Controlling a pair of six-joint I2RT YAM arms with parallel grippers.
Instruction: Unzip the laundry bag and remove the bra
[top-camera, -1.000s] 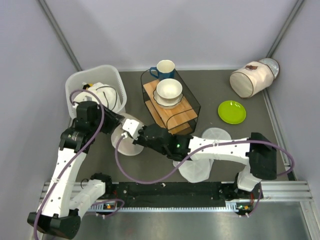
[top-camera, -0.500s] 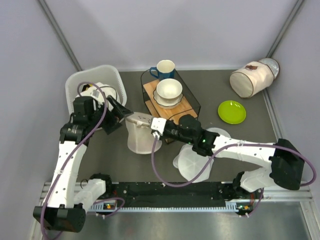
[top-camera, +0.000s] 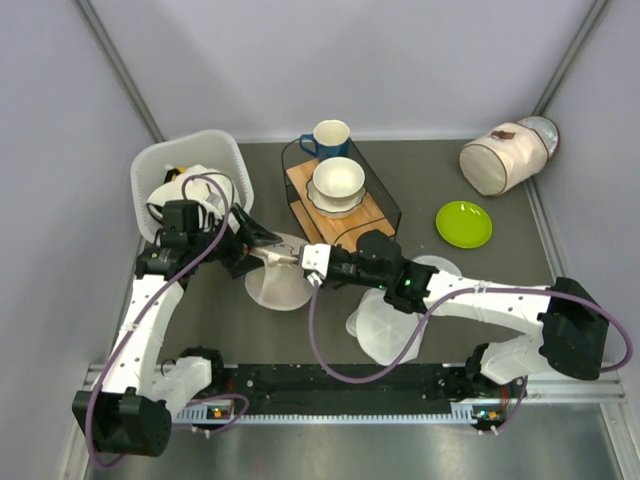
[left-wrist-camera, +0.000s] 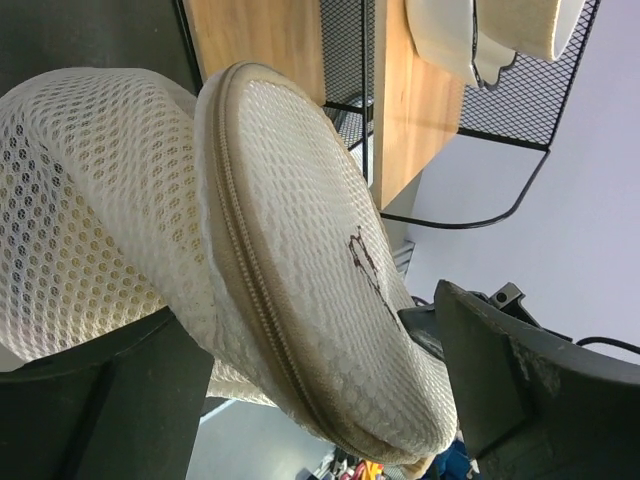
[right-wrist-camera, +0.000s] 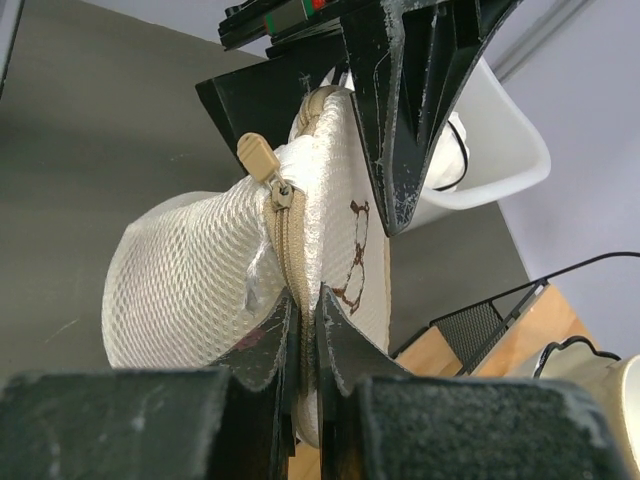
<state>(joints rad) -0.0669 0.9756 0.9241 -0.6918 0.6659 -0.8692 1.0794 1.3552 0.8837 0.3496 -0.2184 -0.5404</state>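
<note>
- Evidently, the left gripper (left-wrist-camera: 310, 385) is wide open around the laundry bag's edge, closing on it.
- The right gripper (right-wrist-camera: 303, 320) pinches the closed zip seam near the ungrasped zip pull (right-wrist-camera: 258, 157), tensioning it.

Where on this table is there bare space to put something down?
Bare table lies between the wire rack and the cylinder bag, behind the green plate, and in front of the laundry bag. It is crowded around that bag, by the basket and the round discs.
</note>
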